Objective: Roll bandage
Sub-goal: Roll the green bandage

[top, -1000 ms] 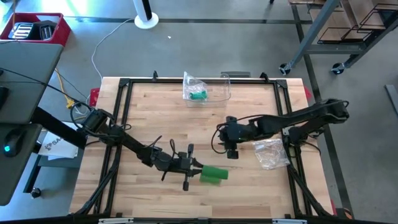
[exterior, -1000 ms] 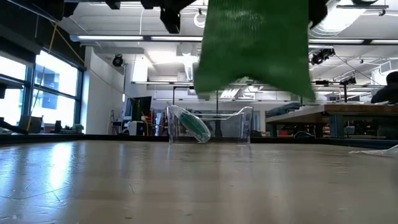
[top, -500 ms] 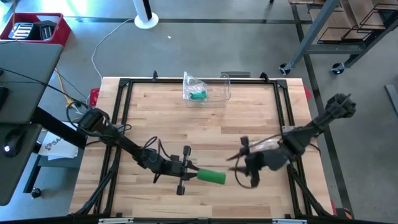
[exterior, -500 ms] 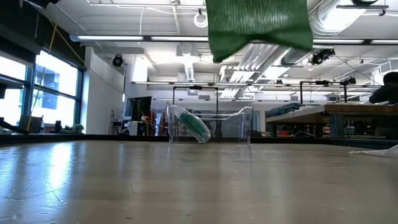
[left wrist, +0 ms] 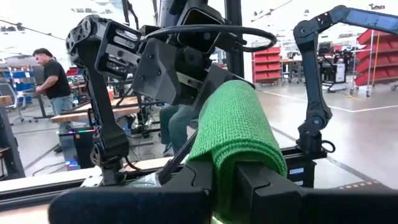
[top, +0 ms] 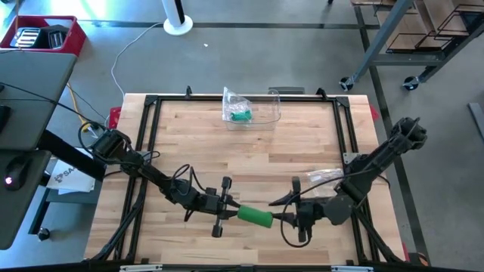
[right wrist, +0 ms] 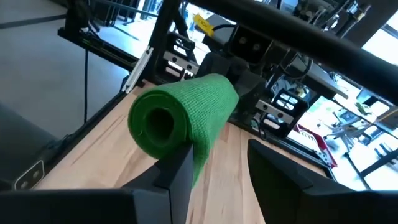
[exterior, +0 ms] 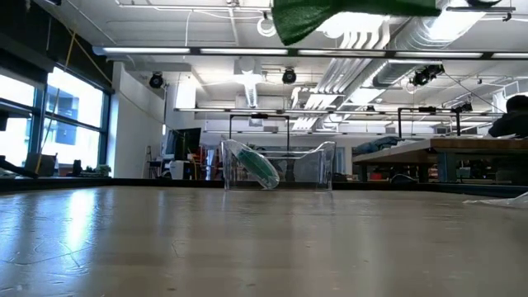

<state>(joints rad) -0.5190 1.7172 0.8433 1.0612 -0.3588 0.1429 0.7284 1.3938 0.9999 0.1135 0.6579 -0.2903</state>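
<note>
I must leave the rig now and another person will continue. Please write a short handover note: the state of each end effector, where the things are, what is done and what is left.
Left end effector: shut on one end of the green bandage roll, holding it above the front of the table.
Right end effector: open, at the roll's other end, with one finger against the roll's end face.
Other things: a clear bin at the table's back edge holds a bagged green item; an empty plastic bag lies at the right.
Done: the bandage looks mostly rolled.
Left: a loose flap hangs from the roll; probably tuck it in and set the roll down.
</note>
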